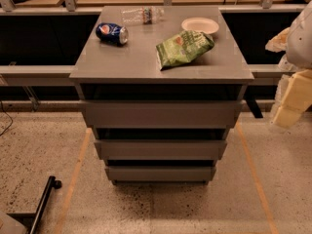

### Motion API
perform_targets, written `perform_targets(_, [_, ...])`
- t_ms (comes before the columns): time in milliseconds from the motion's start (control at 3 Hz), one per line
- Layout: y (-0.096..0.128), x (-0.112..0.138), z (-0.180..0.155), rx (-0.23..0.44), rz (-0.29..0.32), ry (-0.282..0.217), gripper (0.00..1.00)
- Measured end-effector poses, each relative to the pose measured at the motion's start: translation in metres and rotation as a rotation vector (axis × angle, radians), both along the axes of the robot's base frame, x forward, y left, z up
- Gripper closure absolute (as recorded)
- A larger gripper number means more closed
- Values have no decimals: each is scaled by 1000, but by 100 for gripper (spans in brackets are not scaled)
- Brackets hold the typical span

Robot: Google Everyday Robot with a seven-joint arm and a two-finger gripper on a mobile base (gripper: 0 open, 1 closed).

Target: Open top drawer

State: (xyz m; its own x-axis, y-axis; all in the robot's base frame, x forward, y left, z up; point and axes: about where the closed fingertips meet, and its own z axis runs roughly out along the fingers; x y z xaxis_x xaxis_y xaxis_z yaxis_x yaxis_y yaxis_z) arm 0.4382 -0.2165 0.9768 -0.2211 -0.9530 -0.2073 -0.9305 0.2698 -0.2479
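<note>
Progress: the task looks unstarted. The top drawer (161, 113) sits directly under the counter (122, 62), its front roughly in line with the counter's front edge and not pulled out. A dark strip shows above the panel. Judged shut, with the whole opening left to do.

Claw (287, 108): pale cream, at the right edge of the camera view, beside the cabinet's right side, higher than the counter top. It is apart from the drawer front, with no contact. It is spread fully open. It holds nothing that can be seen.

Top drawer appearance: matte grey, flat rectangular front with no handle or knob. It is the widest of three stacked fronts, and the two below look narrower and shorter. With no handle, the grip would probably have to come at the panel's upper edge, through the dark gap.

On the counter: a blue can (111, 33) lying on its side, a clear bottle (141, 15) also lying down, a white bowl (200, 25), and a green chip bag (184, 48).
</note>
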Motion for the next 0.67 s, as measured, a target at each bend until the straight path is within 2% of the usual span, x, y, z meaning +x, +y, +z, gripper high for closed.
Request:
perform_targets(333, [0, 0, 0, 0, 0, 0, 0])
perform_targets(667, [6, 8, -13, 70, 18, -11, 0])
